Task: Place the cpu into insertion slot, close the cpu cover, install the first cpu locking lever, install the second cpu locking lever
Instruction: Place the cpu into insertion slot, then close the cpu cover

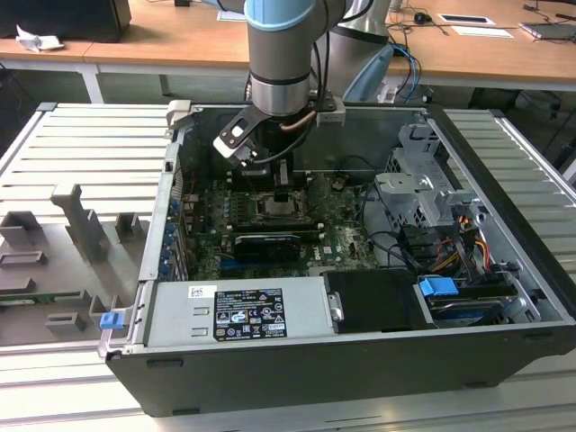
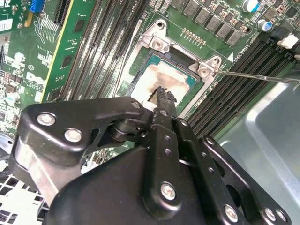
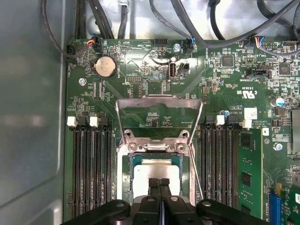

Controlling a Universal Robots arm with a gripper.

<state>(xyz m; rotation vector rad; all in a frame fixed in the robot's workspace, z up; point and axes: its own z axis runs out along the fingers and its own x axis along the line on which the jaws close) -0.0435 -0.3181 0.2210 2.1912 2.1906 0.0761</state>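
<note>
Okay, so the cpu (image 3: 142, 174) is lying flat in the insertion slot (image 3: 126, 176), pale top up, and my gripper (image 3: 160, 182) is straight above it. The fingertips are pressed together with nothing between them, and they're resting on or just over the chip's top. In the second wrist view the gripper (image 2: 161, 93) looks to be touching the near edge of the cpu (image 2: 174, 77), though I can't swear it's real contact.

What matters most is that the cpu cover (image 3: 159, 100) is flipped up and open. It's hinged on the far side of the socket from my fingers, toward the cabled wall of the case. So it sits beyond the chip, not over it, and it isn't closed yet.

One locking lever (image 3: 196, 168) is a thin wire running along the socket's edge beside the memory slots (image 3: 220, 164), just off to one side of me.

In the exterior view the gripper (image 1: 281, 193) points straight down into the computer case (image 1: 540, 297), with the arm about vertical over the board's far middle.
</note>
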